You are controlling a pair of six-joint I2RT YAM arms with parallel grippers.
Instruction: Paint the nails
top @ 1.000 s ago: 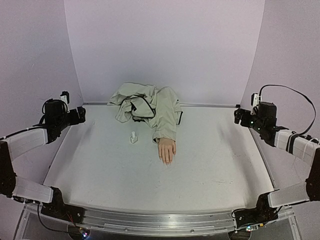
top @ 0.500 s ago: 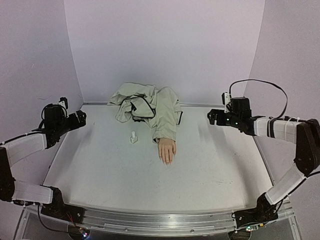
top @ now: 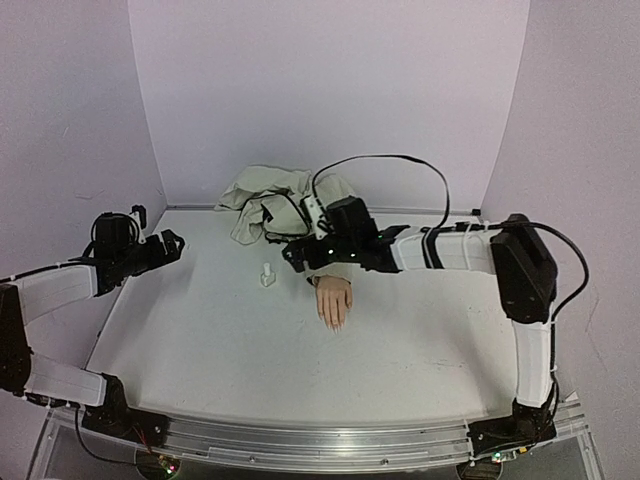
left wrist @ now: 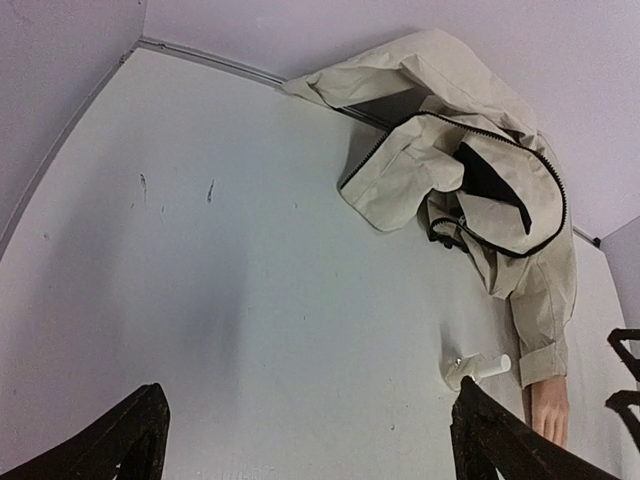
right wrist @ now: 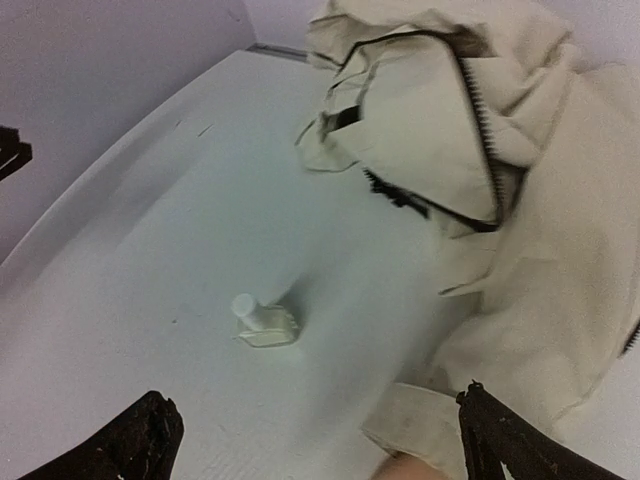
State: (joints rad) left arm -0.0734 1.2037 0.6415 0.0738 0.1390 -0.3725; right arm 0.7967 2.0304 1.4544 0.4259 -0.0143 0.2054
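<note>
White tabletop (top: pixel 200 340): our left hand (top: pixel 175 243) and right hand (top: pixel 290 255) are both apart; bottle (top: pixel 267 275) at ten o'clock of nails (top: pixel 333 322).

A jacket (top: pixel 285 208) is heaped on the table (top: pixel 420 350) at its far edge, against the back wall and a little left of the middle. One sleeve (top: pixel 338 235) is laid out from it toward the near edge, and a mannequin hand (top: pixel 334 300) is seen at its cuff, flat on the table, fingers toward the near edge. A small bottle (top: pixel 267 274) is placed left of the cuff, near it but apart. The right gripper (top: pixel 292 255) is found between bottle and sleeve, slightly behind both. The left gripper (top: pixel 172 243) is held at the left side, well apart from the bottle.
</note>
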